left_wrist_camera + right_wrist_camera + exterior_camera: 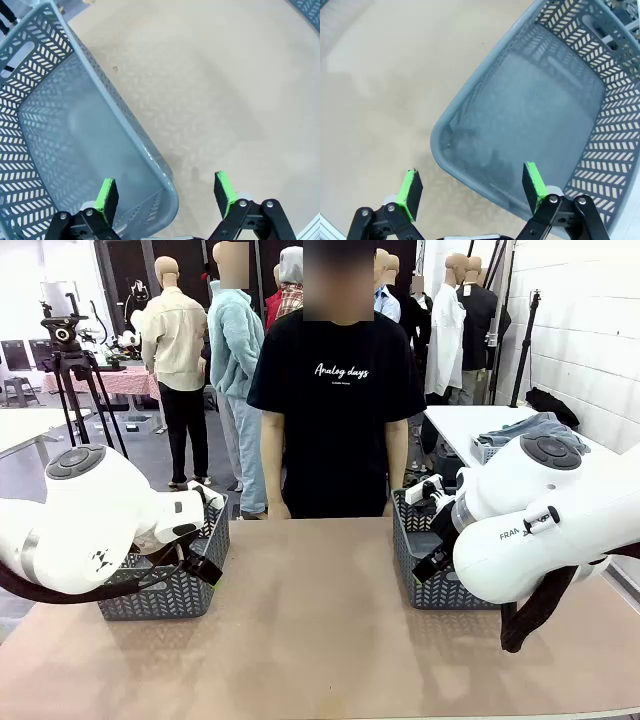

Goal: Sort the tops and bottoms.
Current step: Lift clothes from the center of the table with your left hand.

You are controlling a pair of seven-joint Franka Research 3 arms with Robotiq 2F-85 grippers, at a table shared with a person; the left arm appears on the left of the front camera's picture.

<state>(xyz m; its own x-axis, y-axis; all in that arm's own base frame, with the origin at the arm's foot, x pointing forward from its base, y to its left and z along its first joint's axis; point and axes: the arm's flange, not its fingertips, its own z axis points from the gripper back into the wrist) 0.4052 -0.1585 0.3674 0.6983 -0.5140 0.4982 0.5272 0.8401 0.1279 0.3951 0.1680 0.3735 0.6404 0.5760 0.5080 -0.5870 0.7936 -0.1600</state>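
The left jaws are wide open and hold nothing, above a corner of the left basket (125,120) on the bench (215,75). The right jaws are wide open too, holding nothing, above a corner of the right basket (470,95). Some blue cloth (530,428) lies on a table far back on the right, well apart from both jaws.

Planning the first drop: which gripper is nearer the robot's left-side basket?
Left. The left gripper hangs over a corner of that basket; the right gripper hangs over the other basket.
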